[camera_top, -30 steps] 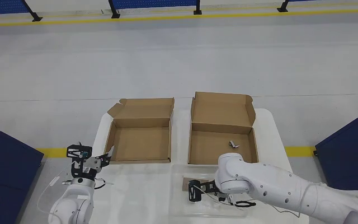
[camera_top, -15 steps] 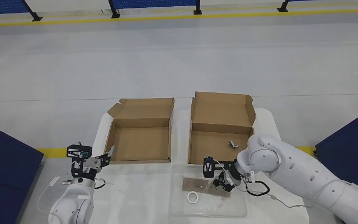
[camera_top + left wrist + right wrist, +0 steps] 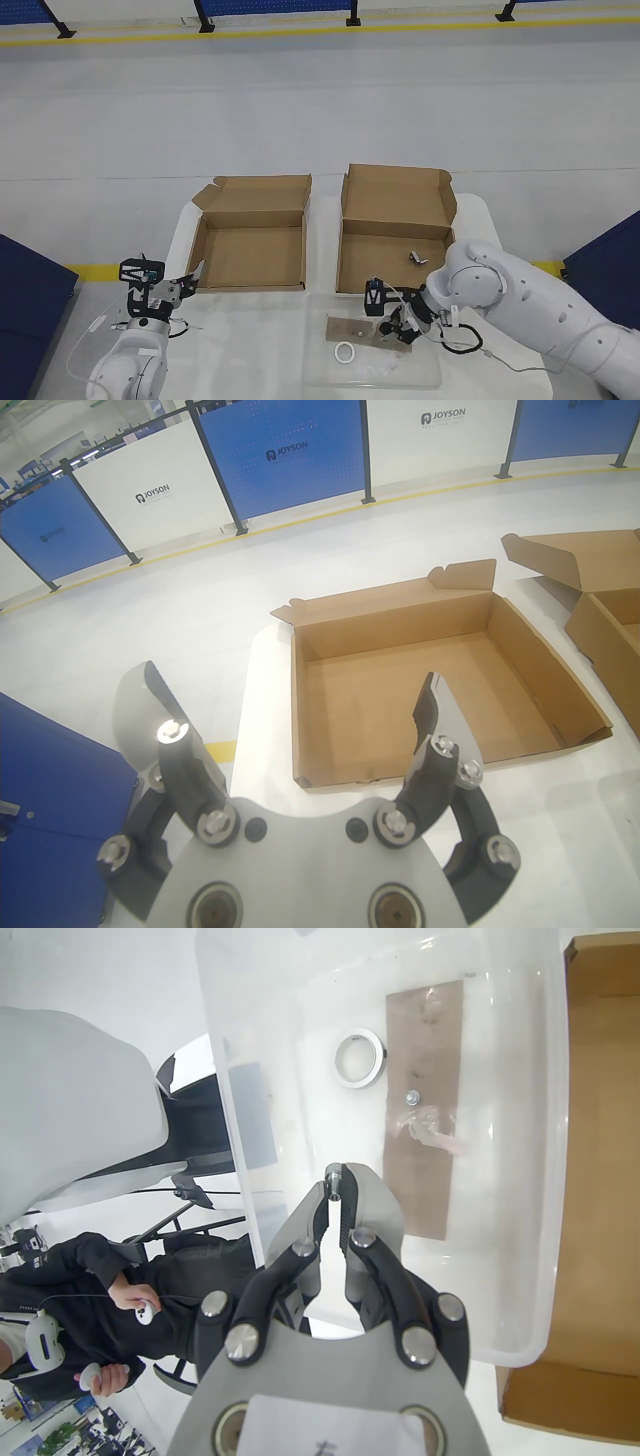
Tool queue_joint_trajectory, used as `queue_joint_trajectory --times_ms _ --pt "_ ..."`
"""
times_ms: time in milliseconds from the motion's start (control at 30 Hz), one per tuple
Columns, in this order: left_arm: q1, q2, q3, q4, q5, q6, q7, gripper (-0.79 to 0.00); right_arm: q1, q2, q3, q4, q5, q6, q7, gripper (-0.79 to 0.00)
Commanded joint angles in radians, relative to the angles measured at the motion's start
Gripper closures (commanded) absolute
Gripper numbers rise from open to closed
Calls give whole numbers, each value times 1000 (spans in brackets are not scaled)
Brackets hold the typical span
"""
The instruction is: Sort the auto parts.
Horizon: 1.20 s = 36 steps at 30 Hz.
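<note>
Bolt [image 3: 332, 1176] is pinched tight in the fingers of the right gripper [image 3: 334, 1193], over the clear bin [image 3: 500, 1338]. Inside the bin lie a silver ring [image 3: 359, 1058] and a brown sheet [image 3: 425, 1188]. Well away from the bin, the left gripper [image 3: 290, 680] holds its fingers wide apart above the desk [image 3: 550, 825].

Bin wall [image 3: 227, 1078] beside right hand [image 3: 334, 1188]

Right gripper [image 3: 334, 1194] tight around small bolt [image 3: 332, 1176], above clear bin [image 3: 505, 1288] with metal ring [image 3: 359, 1057].
</note>
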Motion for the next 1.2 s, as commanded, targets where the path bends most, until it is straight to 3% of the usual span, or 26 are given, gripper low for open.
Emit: queue_joint_trajectory --times_ms 0,233,533,700,1067,1167 --pt "0 0 0 0 0 0 0 -785 -11 7 19 28 61 -39 -27 0" --pt "0 0 0 0 0 0 0 -785 -35 60 12 89 304 -174 -141 0" --pt "0 0 0 0 0 0 0 -785 -3 120 -151 84 524 -399 -366 0" --pt "0 0 0 0 0 0 0 -785 44 113 -242 40 671 -399 -366 0" --pt "0 0 0 0 0 0 0 -785 32 113 -229 29 678 -397 -393 0" --pt "0 0 0 0 0 0 0 -785 -3 113 -200 -30 821 -399 -407 0"
